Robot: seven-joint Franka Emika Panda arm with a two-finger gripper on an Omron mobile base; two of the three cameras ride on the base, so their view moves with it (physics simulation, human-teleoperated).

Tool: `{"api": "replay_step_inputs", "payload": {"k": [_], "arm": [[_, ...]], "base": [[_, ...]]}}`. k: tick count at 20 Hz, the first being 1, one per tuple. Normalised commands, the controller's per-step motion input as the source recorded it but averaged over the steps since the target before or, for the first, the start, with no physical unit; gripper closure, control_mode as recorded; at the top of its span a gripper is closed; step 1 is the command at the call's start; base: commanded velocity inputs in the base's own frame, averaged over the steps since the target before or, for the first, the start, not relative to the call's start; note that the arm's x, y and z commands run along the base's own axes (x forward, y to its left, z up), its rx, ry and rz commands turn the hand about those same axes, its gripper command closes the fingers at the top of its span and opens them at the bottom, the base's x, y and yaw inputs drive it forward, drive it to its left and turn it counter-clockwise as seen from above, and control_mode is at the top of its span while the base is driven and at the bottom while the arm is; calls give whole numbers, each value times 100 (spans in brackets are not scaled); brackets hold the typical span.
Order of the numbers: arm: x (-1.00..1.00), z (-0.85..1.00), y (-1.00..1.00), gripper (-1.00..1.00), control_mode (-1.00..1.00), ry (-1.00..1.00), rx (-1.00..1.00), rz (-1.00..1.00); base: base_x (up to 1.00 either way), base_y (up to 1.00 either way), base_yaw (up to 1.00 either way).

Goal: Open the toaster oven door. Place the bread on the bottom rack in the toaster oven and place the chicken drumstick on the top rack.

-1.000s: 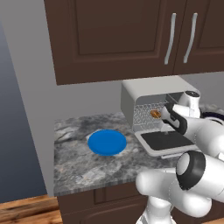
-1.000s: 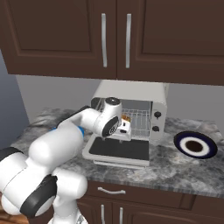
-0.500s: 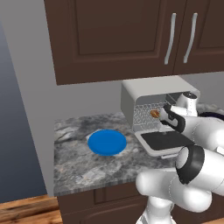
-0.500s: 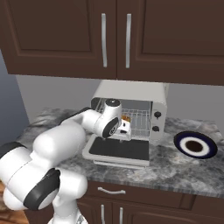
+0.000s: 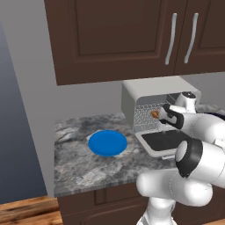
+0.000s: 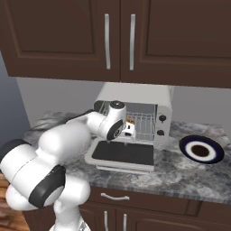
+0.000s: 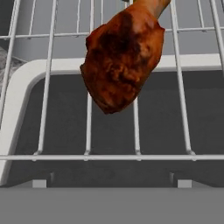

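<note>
The toaster oven [image 5: 132, 94] stands on the counter with its door [image 5: 165, 139] folded down flat. The reddish-brown chicken drumstick [image 7: 120, 57] lies on a silver wire rack [image 7: 113, 156], thick end toward the camera, free of any fingers. From the left base view the drumstick [image 5: 154, 114] sits high in the oven's cavity, on what looks like the top rack. My gripper [image 5: 163, 113] hovers open at the oven's mouth, just in front of the drumstick. Through the wires I see the door's dark glass [image 7: 65, 127]. The bread is hidden.
A blue plate [image 5: 107, 143] lies on the granite counter left of the oven. A dark plate with a white ring [image 6: 201, 150] sits to the oven's right. Brown wall cabinets [image 6: 119, 36] hang low over the oven. A wall [image 5: 26, 110] closes the counter's left end.
The arm's elbow has swung a little higher and to the side. The hand stays at the oven's mouth and the drumstick has not moved on the rack.
</note>
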Motion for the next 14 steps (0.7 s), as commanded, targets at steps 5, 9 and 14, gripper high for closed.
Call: {"api": "replay_step_inputs", "payload": {"k": [5,9,14], "arm": [[12,-1,-3,-100,-100,0,0,1],[1,-14,-2,-100,-100,0,0,3],[1,-14,0,-100,-100,0,0,3]], "base": [[0,0,0],[0,0,0],[0,0,0]]}}
